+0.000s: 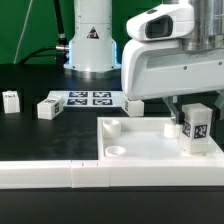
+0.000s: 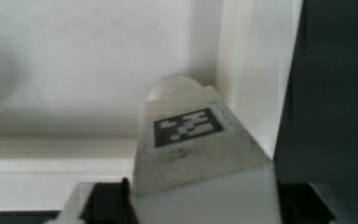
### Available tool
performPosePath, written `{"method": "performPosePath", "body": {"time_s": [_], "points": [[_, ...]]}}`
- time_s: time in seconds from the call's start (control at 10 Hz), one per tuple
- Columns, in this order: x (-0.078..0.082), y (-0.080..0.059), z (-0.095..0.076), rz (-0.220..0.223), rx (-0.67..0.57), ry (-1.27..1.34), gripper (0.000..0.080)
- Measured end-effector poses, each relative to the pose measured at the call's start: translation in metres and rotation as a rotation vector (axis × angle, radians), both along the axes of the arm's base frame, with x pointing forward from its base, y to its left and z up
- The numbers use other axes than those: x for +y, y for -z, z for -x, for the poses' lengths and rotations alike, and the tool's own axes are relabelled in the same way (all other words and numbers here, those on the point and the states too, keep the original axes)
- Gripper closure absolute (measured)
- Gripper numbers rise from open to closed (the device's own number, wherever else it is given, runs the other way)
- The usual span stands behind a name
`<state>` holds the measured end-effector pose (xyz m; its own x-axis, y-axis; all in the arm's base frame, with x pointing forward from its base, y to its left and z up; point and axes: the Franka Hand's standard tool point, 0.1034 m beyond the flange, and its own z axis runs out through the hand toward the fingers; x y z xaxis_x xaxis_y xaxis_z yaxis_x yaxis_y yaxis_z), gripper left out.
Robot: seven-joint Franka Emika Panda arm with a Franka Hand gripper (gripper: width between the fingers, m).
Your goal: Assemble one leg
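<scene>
My gripper [image 1: 193, 128] is closing on a leg [image 1: 197, 128], a small white block with a black-and-white tag facing the camera. It is upright over the near right corner of the large white square panel [image 1: 150, 150]; I cannot tell if it touches the panel. In the wrist view the leg [image 2: 199, 140] fills the space between my fingers, its tag showing, with the panel [image 2: 87, 70] below it. Three more legs lie on the black table: one at the exterior view's left [image 1: 10, 101], one further right [image 1: 48, 109], one beside the arm [image 1: 133, 105].
The marker board [image 1: 93, 98] lies at the back middle by the arm's base [image 1: 90, 40]. A long white bar [image 1: 60, 172] runs along the front edge. Two round sockets mark the panel's left side.
</scene>
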<state>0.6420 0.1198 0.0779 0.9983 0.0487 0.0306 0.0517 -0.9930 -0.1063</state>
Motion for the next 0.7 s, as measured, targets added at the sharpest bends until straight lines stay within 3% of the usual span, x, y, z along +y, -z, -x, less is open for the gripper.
{"method": "performPosePath", "body": {"time_s": [0.1,0.4,0.7], "points": [[-0.0027,0.0003,-0.0004,0.003,0.000,0.002,0.0508],[-0.0041,0.0010,-0.0009,-0.005,0.000,0.148,0.0508],[-0.0087,0.0018,-0.0008,-0.040,0.045,0.606,0.0508]]}}
